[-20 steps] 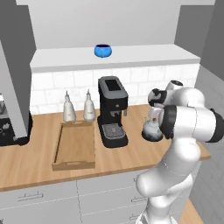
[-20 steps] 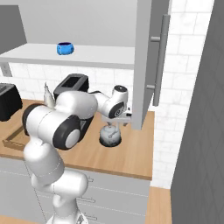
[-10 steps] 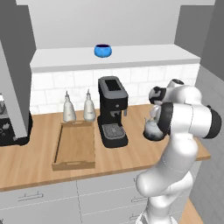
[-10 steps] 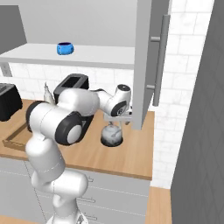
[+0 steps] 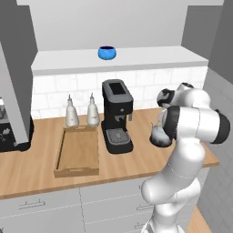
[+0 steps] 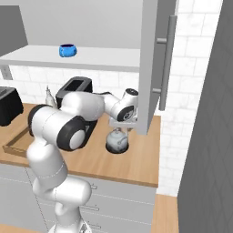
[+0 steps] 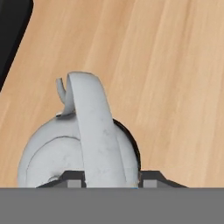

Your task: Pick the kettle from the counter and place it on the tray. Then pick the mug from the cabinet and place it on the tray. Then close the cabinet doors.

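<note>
**Wooden worktop, gripper down over the kettle handle**

Light-brown wooden counter runs under white wall tiles, and on its right part sits the squat, round, silvery-grey metal kettle, on a dark round base. The two-finger gripper hangs straight down over it, jaws partly apart, 1 dark finger tip on each side of the kettle's arched handle. In the hand view the tips stand right against the handle band; whether they already press it I cannot tell. The kettle stands on the counter.

The handle is a broad pale strip that arches across the domed top, its long line running away from the hand camera. A short thin spout rises at the far end of the body, leaning to the left in that view. The metal looks dull and faintly scuffed.

Just left of the kettle, in the left base view, stands a black coffee machine. Further left lies the rectangular light-wood tray with low sides, with 2 slim pale bottles behind it. Up on the pale shelf of the grey wall cabinet sits the small bright blue mug. A flat grey cabinet door with a vertical silver bar handle stands swung open above the kettle in the right base view.
</note>
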